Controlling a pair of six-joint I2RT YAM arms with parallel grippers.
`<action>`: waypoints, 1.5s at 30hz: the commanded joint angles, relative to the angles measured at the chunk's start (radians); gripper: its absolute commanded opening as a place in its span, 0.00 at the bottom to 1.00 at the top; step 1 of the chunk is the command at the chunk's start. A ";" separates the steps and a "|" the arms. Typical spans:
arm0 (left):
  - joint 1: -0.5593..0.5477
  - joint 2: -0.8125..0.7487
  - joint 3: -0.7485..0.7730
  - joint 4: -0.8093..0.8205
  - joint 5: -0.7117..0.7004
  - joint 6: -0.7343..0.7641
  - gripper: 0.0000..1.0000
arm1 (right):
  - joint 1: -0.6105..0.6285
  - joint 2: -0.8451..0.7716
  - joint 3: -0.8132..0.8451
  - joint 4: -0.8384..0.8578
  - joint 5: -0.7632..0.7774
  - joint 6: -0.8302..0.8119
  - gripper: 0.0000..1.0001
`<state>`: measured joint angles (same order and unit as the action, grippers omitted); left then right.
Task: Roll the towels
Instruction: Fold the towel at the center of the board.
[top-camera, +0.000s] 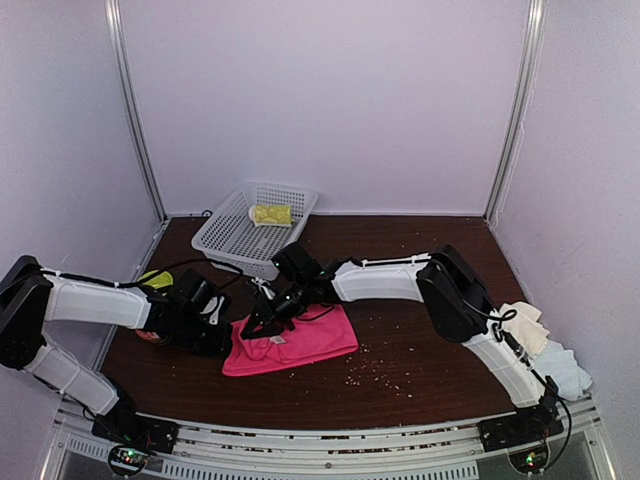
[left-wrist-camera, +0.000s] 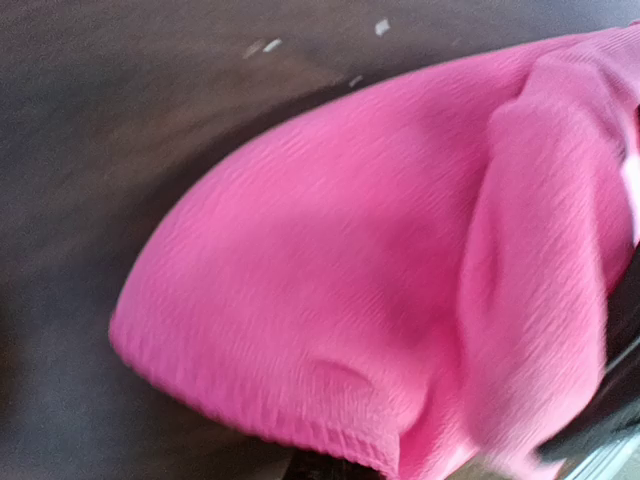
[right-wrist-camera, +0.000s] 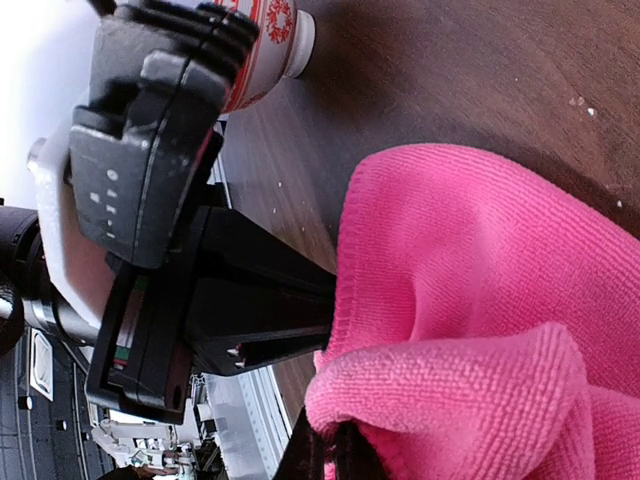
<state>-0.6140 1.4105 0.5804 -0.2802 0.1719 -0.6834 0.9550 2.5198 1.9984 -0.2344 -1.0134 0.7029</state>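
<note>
The hot-pink towel (top-camera: 300, 342) lies partly spread on the dark table, its left end bunched and lifted. My left gripper (top-camera: 236, 328) is shut on that left edge. In the right wrist view its black fingers (right-wrist-camera: 270, 310) pinch the hem of the pink towel (right-wrist-camera: 470, 300). My right gripper (top-camera: 260, 318) is shut on a raised fold close beside it (right-wrist-camera: 335, 452). In the left wrist view the pink towel (left-wrist-camera: 380, 260) fills much of the frame and hides my fingers. A lime-yellow towel (top-camera: 271, 214) lies in the white basket (top-camera: 228, 236). Cream (top-camera: 527, 324) and pale-blue (top-camera: 566, 372) towels sit at the right.
The basket stands at the back left of the table. A white container with red pattern (right-wrist-camera: 268, 35) stands beside the left arm, and a yellow-green object (top-camera: 155, 279) lies behind that arm. Small crumbs (top-camera: 372, 368) dot the table in front of the pink towel.
</note>
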 joint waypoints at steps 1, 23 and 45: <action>0.004 -0.065 0.037 -0.180 -0.077 0.003 0.00 | -0.025 0.009 -0.006 -0.035 0.018 -0.063 0.00; -0.001 0.052 0.145 -0.086 -0.009 0.083 0.04 | -0.412 -0.398 -0.444 -0.238 0.208 -0.429 0.00; -0.067 0.508 0.573 0.137 0.024 0.135 0.07 | -0.400 -0.396 -0.284 -0.262 0.125 -0.403 0.00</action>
<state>-0.6697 1.8614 1.1038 -0.1967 0.1562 -0.5835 0.5503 2.0750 1.6455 -0.5026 -0.8677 0.2874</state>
